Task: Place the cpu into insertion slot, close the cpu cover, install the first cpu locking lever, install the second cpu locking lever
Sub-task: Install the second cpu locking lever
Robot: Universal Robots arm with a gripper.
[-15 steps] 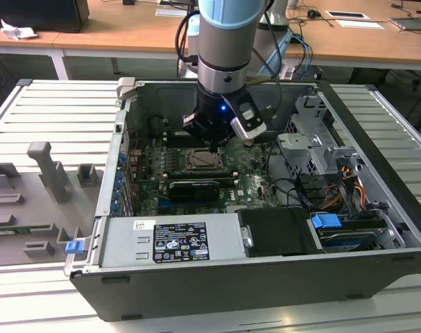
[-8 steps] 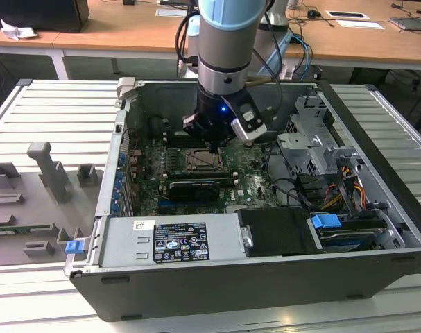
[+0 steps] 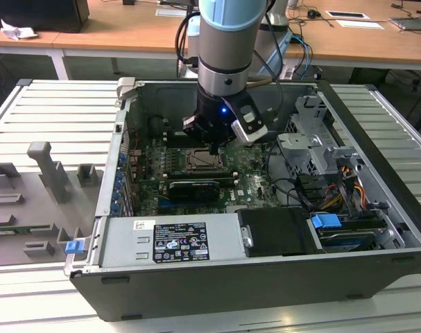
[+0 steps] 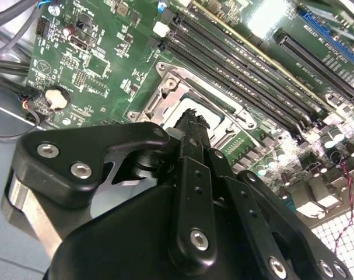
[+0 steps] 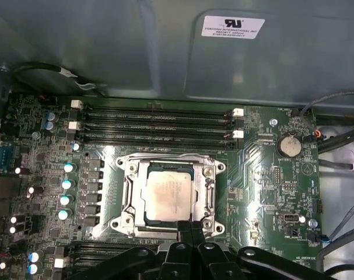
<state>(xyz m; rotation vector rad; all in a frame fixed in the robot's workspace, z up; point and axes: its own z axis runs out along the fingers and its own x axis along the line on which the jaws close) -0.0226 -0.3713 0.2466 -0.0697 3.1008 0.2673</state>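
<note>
The cpu (image 5: 168, 195) shows its pale silver face, lying flat inside the insertion slot (image 5: 125, 169) on the green motherboard. The cpu cover (image 5: 209, 186), a silver frame, lies down around the chip so that the face shows through its window. My gripper (image 5: 192, 224) hangs just above one edge of the socket, fingers shut together with nothing between them. In the second wrist view the gripper (image 4: 195, 116) points down at the cover (image 4: 165, 87). In the exterior view the gripper (image 3: 216, 147) is over the socket (image 3: 200, 161) inside the open case. I cannot tell how the locking levers stand.
Long black memory slots (image 5: 159, 125) run beside the socket. A coin battery (image 5: 290, 144) and small capacitors (image 5: 67, 184) stand nearby. A black card (image 3: 193, 187), loose cables (image 3: 293, 187), a grey drive cage (image 3: 314, 139) and the power supply (image 3: 168, 239) crowd the case.
</note>
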